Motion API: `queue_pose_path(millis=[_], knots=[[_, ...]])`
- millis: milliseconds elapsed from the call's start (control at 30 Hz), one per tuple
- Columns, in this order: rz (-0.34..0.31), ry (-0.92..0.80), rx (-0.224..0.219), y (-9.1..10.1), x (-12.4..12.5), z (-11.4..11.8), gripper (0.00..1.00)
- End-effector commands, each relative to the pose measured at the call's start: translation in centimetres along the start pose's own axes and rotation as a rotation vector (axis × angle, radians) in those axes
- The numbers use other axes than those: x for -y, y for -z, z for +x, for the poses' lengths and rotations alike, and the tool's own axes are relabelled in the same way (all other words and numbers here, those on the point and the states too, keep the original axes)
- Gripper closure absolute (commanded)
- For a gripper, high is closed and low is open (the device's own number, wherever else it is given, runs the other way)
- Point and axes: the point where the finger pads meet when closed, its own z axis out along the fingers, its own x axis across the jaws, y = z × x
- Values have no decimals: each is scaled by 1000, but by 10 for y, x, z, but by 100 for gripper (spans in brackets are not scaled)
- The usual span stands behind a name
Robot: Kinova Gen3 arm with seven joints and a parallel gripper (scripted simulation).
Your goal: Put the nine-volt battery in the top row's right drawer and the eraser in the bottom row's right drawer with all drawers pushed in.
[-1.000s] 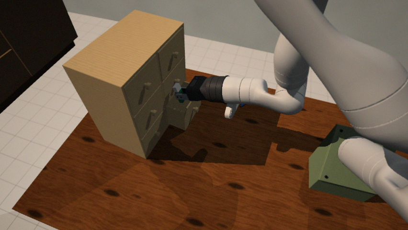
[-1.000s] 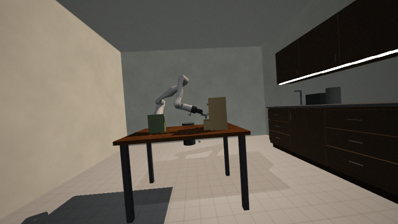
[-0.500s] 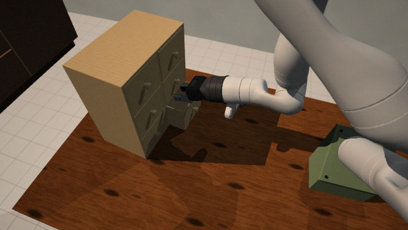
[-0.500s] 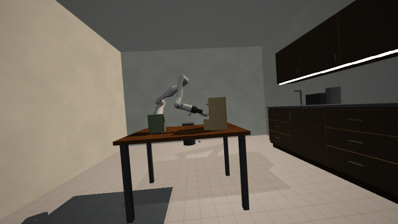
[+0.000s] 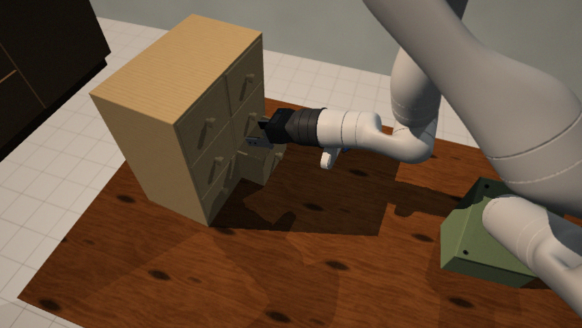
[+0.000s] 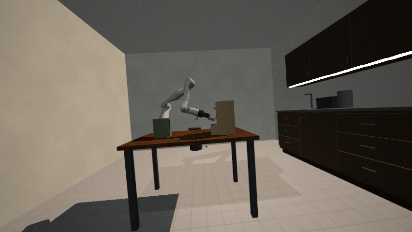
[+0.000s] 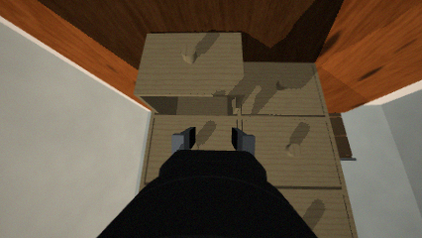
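The small chest [image 5: 162, 61] [image 6: 226, 118] [image 7: 284, 169] stands upright. Its bottom right drawer [image 5: 251, 166] [image 6: 213, 129] [image 7: 190, 79] is pulled partly out and looks level. The other drawers look pushed in, including the top right drawer [image 5: 240, 91]. My gripper [image 5: 253, 132] [image 6: 213, 119] [image 7: 213, 135] is open, with nothing seen between its fingers. It is above the open drawer, in front of the middle right drawer's front. Only part of the open drawer's inside shows, and its floor is largely hidden. I see neither the eraser nor the nine-volt battery.
A green box [image 5: 460, 240] [image 6: 161, 128] stands on the table [image 5: 162, 301] [image 6: 150, 142] near the arm's base. A small blue thing [image 5: 345, 149] shows just under the arm's wrist. The middle right drawer's knob [image 5: 252, 115] is close to my fingers.
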Motion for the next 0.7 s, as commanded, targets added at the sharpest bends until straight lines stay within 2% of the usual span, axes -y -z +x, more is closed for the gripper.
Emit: queue_pose_path(millis=[0,167,300,367,667], knots=[[-2,1,0,1,-1,0,0],[-2,0,0,9,2,0,0],[-2,1,0,24,6,0,0],[-2,1,0,24,6,0,0],[-2,1,0,77,21,0,0]])
